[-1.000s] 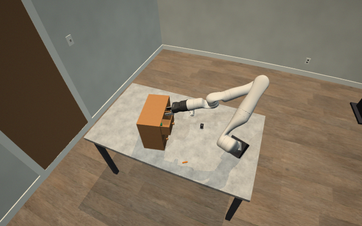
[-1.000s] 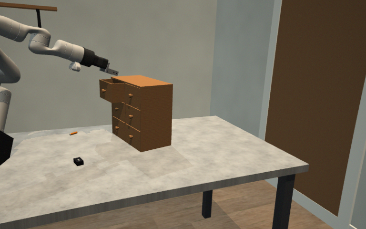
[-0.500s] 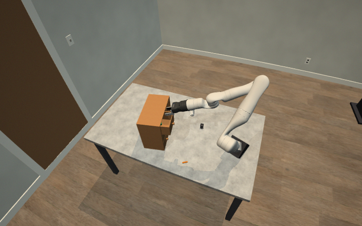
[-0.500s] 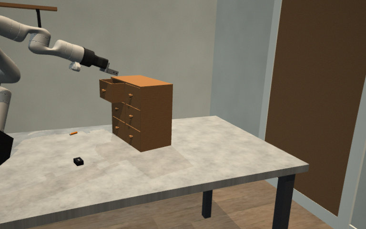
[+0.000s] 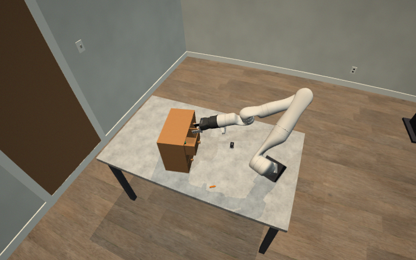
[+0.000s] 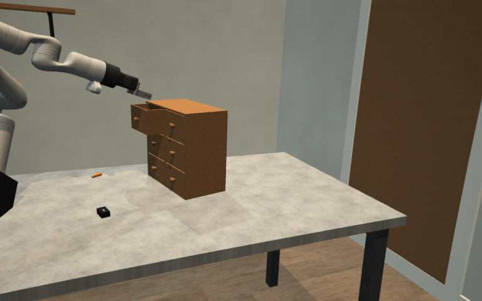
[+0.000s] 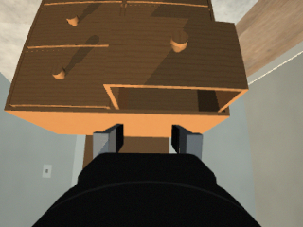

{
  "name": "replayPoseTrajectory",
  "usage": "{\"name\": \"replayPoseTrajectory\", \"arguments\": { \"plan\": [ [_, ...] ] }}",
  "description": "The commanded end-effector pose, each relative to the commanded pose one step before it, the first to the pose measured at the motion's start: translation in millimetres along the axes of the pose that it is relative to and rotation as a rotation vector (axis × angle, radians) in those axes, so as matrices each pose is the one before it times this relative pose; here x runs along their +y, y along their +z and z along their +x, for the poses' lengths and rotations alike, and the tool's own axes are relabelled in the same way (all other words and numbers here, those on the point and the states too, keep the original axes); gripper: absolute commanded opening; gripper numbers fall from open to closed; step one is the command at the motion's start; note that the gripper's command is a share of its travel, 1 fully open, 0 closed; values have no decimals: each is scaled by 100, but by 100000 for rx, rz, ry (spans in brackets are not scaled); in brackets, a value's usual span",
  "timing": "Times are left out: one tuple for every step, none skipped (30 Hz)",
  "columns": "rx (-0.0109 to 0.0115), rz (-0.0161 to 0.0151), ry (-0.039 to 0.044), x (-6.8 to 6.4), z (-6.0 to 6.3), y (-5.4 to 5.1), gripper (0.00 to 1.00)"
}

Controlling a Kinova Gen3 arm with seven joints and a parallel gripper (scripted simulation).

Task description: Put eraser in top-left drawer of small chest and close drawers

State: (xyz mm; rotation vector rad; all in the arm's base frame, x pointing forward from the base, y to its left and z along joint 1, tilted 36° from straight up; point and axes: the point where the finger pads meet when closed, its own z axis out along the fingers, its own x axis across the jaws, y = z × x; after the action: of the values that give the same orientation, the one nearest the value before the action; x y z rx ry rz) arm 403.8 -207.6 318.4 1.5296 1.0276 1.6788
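Gripper (image 5: pixel 196 128) (image 6: pixel 147 95) (image 7: pixel 147 134) has its fingers wide open; green eraser (image 5: pixel 185 142) is inside pulled-out top-left drawer (image 5: pixel 190 150) (image 6: pixel 155 121) (image 7: pixel 142 61), nearer the worktop's far-from-base edge.

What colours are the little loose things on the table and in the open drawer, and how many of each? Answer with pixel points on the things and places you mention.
Orange: 1, the stick (image 5: pixel 212 186) (image 6: pixel 96 175)
Black: 1, the box (image 5: pixel 232 145) (image 6: pixel 103 212)
Green: 1, the thing just peeking out in the open drawer (image 5: pixel 190 149) (image 6: pixel 141 124) (image 7: pixel 210 63)
Total I can see: 3
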Motion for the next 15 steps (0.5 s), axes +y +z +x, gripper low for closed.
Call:
{"name": "replayPoseTrajectory", "arguments": {
  "plan": [
    [-115,55,537,-278,-23,-1117,100],
    [7,0,5,-81,3,-283,100],
    [8,0,6,-82,3,-291,100],
    [9,0,5,-85,3,-299,100],
    [8,0,5,-88,4,-308,100],
    [10,0,6,-87,3,-311,100],
    [9,0,6,-89,3,-316,100],
    [9,0,5,-91,4,-321,100],
    [0,0,0,0,0,0,100],
    [0,0,0,0,0,0,100],
    [-232,-221,-245,64,-184,-306,100],
    [104,88,104,-152,76,-331,100],
    [125,103,124,-164,93,-332,100],
    [44,28,40,-112,29,-326,100],
    [-21,-27,-27,-72,-20,-322,100]
  ]
}}
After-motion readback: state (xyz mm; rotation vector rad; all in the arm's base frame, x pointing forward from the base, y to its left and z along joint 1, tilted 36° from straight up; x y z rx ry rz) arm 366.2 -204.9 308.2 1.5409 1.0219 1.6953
